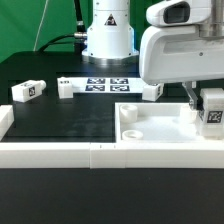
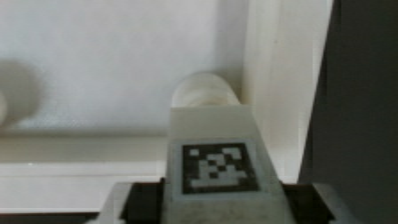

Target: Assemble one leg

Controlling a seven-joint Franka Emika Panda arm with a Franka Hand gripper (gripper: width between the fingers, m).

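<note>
My gripper (image 1: pixel 211 108) is shut on a white leg (image 1: pixel 212 112) with a black-and-white tag. It holds the leg at the right side of the white tabletop (image 1: pixel 160 135), just above its surface near the rim. In the wrist view the leg (image 2: pixel 217 140) stands between my fingers (image 2: pixel 134 200), its rounded end pointing at the tabletop (image 2: pixel 107 60) by the raised rim. Three more legs lie on the black table: one (image 1: pixel 27 91) at the exterior view's left, one (image 1: pixel 68 87) beside the marker board, one (image 1: pixel 150 92) partly behind my gripper.
The marker board (image 1: pixel 105 84) lies at the back middle in front of the arm's base (image 1: pixel 107 35). Long white border rails (image 1: pixel 60 153) run along the front edge, and a short rail (image 1: pixel 4 122) sits at the left.
</note>
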